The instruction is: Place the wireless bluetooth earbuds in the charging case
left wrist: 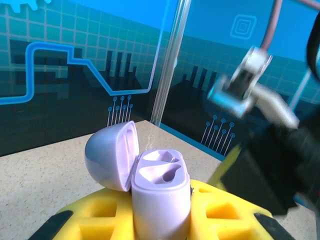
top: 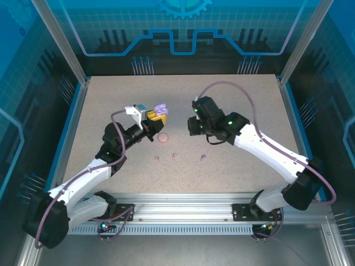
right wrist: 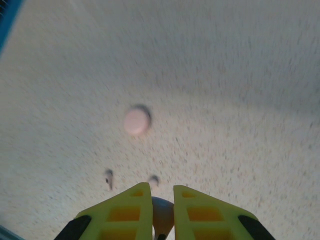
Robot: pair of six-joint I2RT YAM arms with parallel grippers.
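Pinched in the right end effector (right wrist: pixel 162 192) is what looks like a purple earbud (right wrist: pixel 162 215). The open purple charging case (left wrist: pixel 160 200), clamped upright by the left end effector (top: pixel 154 117), lies to its left above the bench (top: pixel 233 100), both wells empty and facing up.

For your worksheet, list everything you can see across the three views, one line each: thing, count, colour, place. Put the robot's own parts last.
purple case: 1, lilac, lid open, both sockets empty, held above the table by the left fingers
pink case: 1, pale pink, closed, mid-table
pink buds: 2, pale pink, on the table nearer the arm bases than the pink case
purple bud: 1, purple, on the table right of the pink buds
held bud: 1, purplish, blurred, between the right fingers
table: 1, speckled beige
backdrop: blue printed panels behind the table
left fingers: yellow, closed on the purple case
right fingers: yellow, closed on the held bud
arms: 2, white and black
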